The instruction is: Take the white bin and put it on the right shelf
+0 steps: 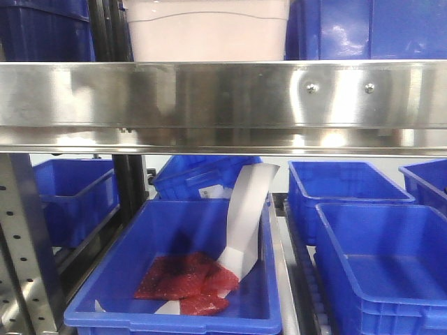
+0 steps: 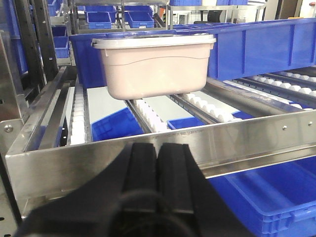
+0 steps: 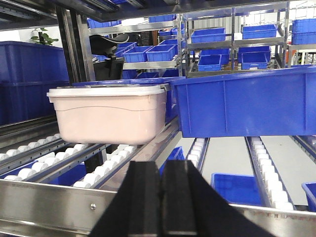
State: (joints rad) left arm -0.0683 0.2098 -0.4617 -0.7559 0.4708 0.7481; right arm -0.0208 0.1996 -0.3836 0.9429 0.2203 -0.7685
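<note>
The white bin [image 1: 209, 31], pale pinkish with a white lid, sits on the white rollers of the right shelf [image 1: 209, 98], behind its broad shiny front rail. In the left wrist view the white bin [image 2: 155, 64] stands back from the rail [image 2: 237, 138]. My left gripper [image 2: 158, 148] is shut and empty in front of that rail. In the right wrist view the white bin [image 3: 108, 116] is at the left on the roller tracks. My right gripper [image 3: 162, 165] is shut on nothing, just before the rail [image 3: 44, 202]. Neither gripper touches the bin.
A large blue bin [image 3: 247, 103] stands right beside the white one on the same level. Below the rail, a blue bin [image 1: 185, 279] holds red packets and a white strip. More blue bins [image 1: 377, 258] lie to the right. A perforated upright [image 1: 28, 244] stands at the lower left.
</note>
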